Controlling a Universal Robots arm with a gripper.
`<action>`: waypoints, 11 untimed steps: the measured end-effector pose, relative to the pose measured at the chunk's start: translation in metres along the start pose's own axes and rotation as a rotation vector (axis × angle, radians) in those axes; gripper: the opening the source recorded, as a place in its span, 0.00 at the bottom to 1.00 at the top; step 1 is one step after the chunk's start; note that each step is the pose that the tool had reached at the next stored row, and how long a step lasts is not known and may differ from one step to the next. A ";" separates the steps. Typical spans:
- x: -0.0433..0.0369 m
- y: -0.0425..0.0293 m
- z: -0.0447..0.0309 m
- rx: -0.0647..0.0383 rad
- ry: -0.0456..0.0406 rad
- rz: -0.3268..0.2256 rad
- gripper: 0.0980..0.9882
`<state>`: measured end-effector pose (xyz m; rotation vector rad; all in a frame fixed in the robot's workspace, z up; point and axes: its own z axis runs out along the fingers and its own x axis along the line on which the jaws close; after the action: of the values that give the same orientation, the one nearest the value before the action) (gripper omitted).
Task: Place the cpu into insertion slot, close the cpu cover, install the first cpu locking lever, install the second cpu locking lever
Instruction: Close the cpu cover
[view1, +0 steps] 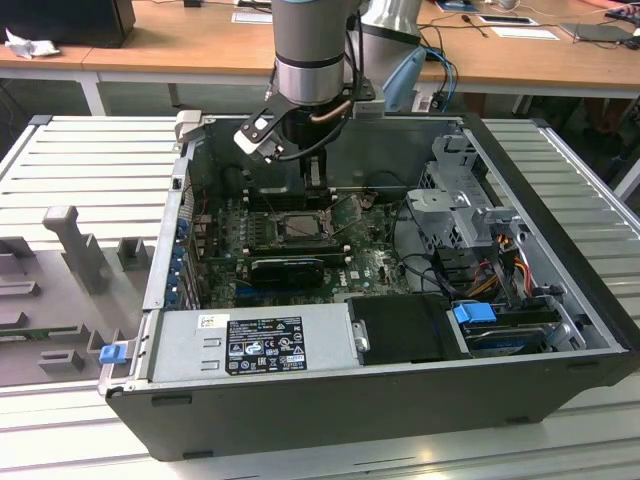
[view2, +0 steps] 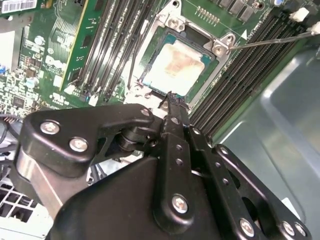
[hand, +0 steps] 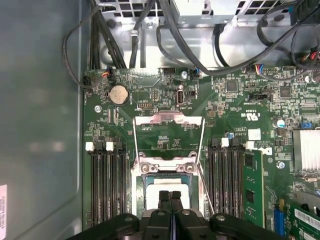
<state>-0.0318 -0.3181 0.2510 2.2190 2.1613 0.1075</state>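
Note:
The cpu (view2: 176, 64), a pale square chip, lies flat inside the insertion slot (view2: 150, 82). In the first wrist view the cpu (hand: 156, 186) shows just beyond my fingertips. The cpu cover (hand: 168, 120), a silvery frame with a window, is swung open past the slot's hinge side. Two thin lever rods (hand: 134, 145) run along its sides, unlatched. My gripper (view2: 172, 97) is shut with nothing between its fingers, and its tip hangs over the near edge of the cpu. In the exterior view the gripper (view1: 308, 190) hangs just above the slot (view1: 300, 228).
Black memory slots (hand: 105, 185) flank the socket on both sides. A long black ribbed card (view1: 290, 268) lies in front of it. The power supply (view1: 255, 340), drive cage (view1: 470, 210), loose cables (hand: 165, 30) and the case walls (view1: 170, 230) close in the board.

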 end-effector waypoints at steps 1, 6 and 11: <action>0.0001 0.0001 -0.0019 0.000 0.0001 0.000 0.01; 0.0002 0.0028 -0.0058 0.000 0.0001 0.000 0.01; 0.0004 0.0067 -0.0070 0.000 -0.0001 0.000 0.01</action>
<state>-0.0257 -0.3180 0.2585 2.2193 2.1612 0.1070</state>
